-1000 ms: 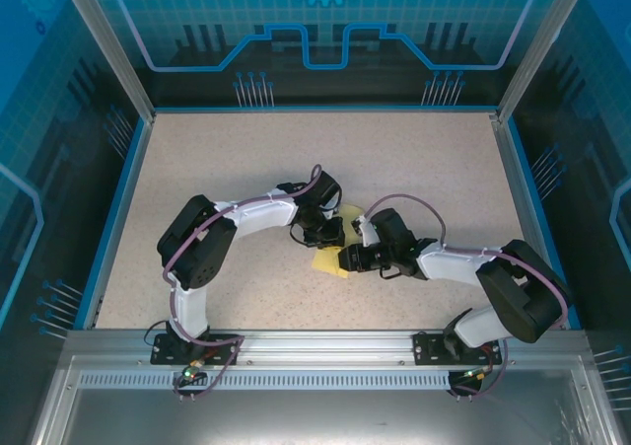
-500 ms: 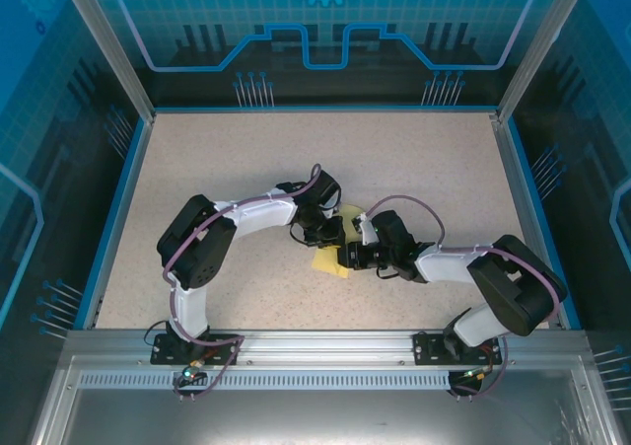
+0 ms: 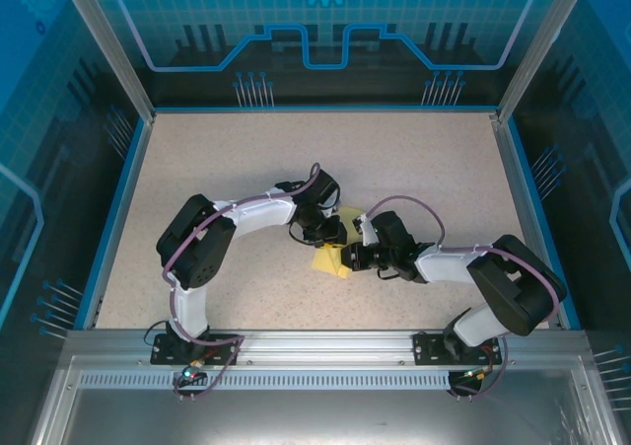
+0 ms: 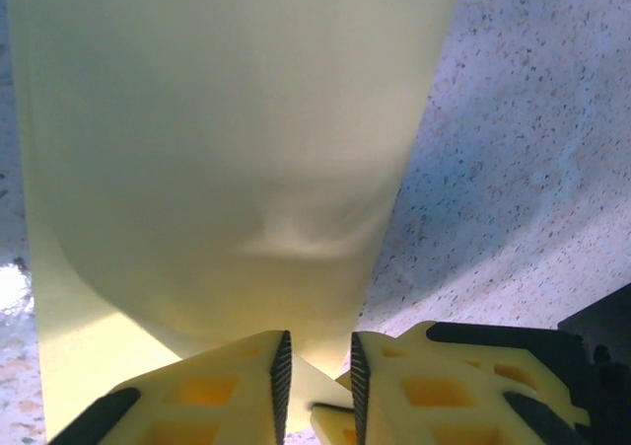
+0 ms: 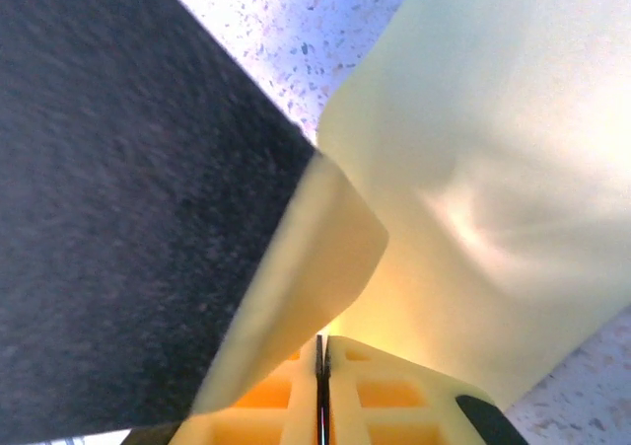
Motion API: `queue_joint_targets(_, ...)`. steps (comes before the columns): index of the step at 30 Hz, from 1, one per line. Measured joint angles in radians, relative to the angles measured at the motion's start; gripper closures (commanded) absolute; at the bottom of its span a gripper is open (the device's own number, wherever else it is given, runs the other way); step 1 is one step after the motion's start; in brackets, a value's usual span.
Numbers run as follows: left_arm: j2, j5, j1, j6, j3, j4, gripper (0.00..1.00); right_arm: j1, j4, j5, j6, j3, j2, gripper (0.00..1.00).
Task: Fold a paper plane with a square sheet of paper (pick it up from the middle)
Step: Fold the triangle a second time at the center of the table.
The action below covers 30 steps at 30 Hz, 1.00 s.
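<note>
The right gripper (image 5: 321, 366) is now clamping shut on the square sheet of paper (image 4: 217, 149), which is curling above the desk (image 4: 532, 169) centre, while the left gripper (image 4: 315, 371) is releasing, probably handing the fold over.

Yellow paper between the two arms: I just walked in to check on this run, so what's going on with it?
Both arms reach in at mid-table over the square sheet of paper, which is bent and curls up off the table. The right gripper has its fingers shut on the sheet. The left gripper has its fingers slightly apart with paper between them, so it is not clamping. No plane shape yet.
</note>
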Motion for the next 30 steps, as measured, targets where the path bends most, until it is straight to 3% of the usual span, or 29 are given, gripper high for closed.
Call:
queue_joint_targets(9,-0.018,-0.001,0.044,0.032,0.018,-0.016,0.58,-0.013,-0.062,-0.001,-0.051,0.015,-0.02,0.9)
queue_joint_targets(17,-0.003,-0.001,0.082,0.091,0.102,-0.049,0.58,-0.024,-0.109,-0.002,-0.089,0.044,-0.027,0.89)
queue_joint_targets(30,0.179,-0.001,0.101,0.212,0.26,-0.12,0.61,-0.031,-0.171,-0.01,-0.134,0.087,-0.028,0.89)
